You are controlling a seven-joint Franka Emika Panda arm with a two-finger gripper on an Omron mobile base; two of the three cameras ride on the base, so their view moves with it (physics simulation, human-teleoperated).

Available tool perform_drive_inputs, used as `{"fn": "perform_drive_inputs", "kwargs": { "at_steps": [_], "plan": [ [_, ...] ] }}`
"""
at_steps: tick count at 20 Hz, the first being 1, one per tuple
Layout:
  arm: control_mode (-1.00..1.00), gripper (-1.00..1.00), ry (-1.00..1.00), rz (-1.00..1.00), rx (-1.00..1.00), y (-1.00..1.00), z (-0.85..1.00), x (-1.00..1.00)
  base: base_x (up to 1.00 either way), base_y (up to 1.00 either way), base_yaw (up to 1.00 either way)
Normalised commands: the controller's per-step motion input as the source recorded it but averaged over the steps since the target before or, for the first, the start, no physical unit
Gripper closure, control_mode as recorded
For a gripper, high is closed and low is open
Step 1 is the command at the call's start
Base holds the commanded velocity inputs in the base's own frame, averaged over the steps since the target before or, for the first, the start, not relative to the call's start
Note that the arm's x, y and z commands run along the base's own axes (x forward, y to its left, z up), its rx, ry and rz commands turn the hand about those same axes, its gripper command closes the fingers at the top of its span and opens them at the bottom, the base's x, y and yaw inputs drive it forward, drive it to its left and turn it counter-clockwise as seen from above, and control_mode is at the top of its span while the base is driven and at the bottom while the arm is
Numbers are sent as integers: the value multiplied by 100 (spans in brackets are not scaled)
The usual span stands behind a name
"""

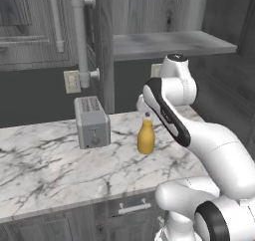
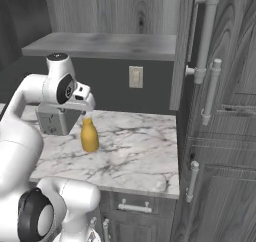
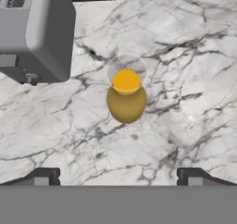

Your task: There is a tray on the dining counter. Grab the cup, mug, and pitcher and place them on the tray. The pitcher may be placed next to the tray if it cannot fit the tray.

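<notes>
Poised with jaws spread wide and grasping nothing, end effector point(image 3: 118, 177) hangs directly above the pitcher point(image 3: 126, 98), fingertips point(image 3: 44, 177) showing far apart at the bottom corners of the hand view. Seen in the right base view just over the pitcher's neck, at left of centre. Pitcher standing upright on the marble bench point(image 1: 45, 165), centre of the left base view, mustard body with a narrower neck and a pale cap. Beside it, toward the upper left of the hand view, grey toaster point(image 1: 91, 122), near but apart.

Judged step: approach for the pitcher pick, not yet a grasp. Next move calls for a straight descent around the neck or upper body, jaws kept clear of the toaster, then a firm close before lifting toward the tray.
</notes>
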Motion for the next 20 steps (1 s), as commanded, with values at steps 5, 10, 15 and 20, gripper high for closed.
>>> {"fn": "perform_drive_inputs", "kwargs": {
  "at_steps": [5,10,15,20],
  "plan": [
    [-100,-100,0,4,0,0,-43,16,0,0,0],
    [-100,-100,0,3,0,0,-25,15,0,0,0],
    [-100,-100,0,1,0,0,-16,15,0,0,0],
    [-100,-100,0,1,0,0,-11,16,0,0,0]
  ]
}}
